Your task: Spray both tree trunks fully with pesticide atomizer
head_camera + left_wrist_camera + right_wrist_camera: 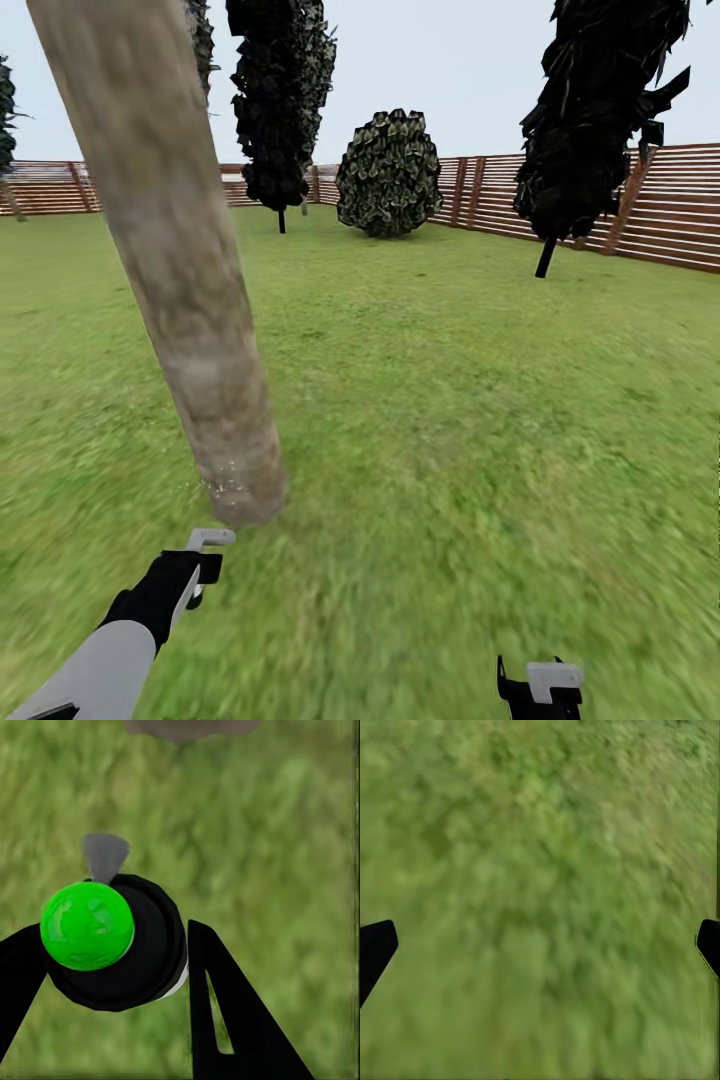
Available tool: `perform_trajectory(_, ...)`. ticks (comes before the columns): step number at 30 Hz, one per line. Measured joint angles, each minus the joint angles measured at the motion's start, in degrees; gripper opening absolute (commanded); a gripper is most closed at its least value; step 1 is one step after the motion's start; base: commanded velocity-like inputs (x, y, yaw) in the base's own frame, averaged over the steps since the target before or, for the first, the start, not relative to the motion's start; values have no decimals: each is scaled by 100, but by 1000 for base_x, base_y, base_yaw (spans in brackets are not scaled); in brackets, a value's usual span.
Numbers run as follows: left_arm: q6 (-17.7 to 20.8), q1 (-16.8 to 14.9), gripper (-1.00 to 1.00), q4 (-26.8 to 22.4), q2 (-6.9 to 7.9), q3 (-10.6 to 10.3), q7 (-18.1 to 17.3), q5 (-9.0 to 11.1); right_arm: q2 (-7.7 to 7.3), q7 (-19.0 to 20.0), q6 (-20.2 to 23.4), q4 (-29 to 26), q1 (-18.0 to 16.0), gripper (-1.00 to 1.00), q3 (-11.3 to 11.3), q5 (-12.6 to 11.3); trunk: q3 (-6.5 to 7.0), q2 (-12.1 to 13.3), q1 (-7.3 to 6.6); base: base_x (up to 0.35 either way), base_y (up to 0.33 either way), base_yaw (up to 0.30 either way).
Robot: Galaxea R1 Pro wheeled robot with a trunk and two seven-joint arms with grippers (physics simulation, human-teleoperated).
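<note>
One trunk [190, 290] left of frame, specks only at its base | left pincer [112, 967] pinching atomizer [109, 945] | right pincer [540, 945] spread, empty | risk: you aim low, upper bark stays uncovered.

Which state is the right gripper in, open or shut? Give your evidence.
Open. In the right wrist view the two black fingertips sit at opposite edges, with only grass between them and nothing held.
</note>
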Motion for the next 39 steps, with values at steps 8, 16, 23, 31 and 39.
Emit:
perform_trajectory(8, 0, 0, -100, -7, 3, 0, 0, -1, 0, -1, 0, 0, -1, 100, 0, 0, 0, 0, 0, 24, -271, 66)
perform_trajectory(16, -8, 0, -100, -8, 2, -4, 0, 4, 0, -3, 0, 3, 0, 100, 0, 0, 0, 0, 0, 168, -248, 270)
perform_trajectory(23, -35, 0, -100, -9, -11, -21, 17, 9, 0, -2, 0, -1, -1, 100, 0, 0, 0, 0, 0, 188, -236, 276)
perform_trajectory(31, -56, 0, -100, 0, -31, -32, 16, 18, 0, -1, 0, -1, -1, 100, -2, -1, 0, 0, 0, 101, -78, 257)
perform_trajectory(39, 11, -198, -100, -206, -285, -174, -371, -56, -23, -2, 0, -1, -1, 100, -7, 0, 1, 0, 0, -46, 0, 19)
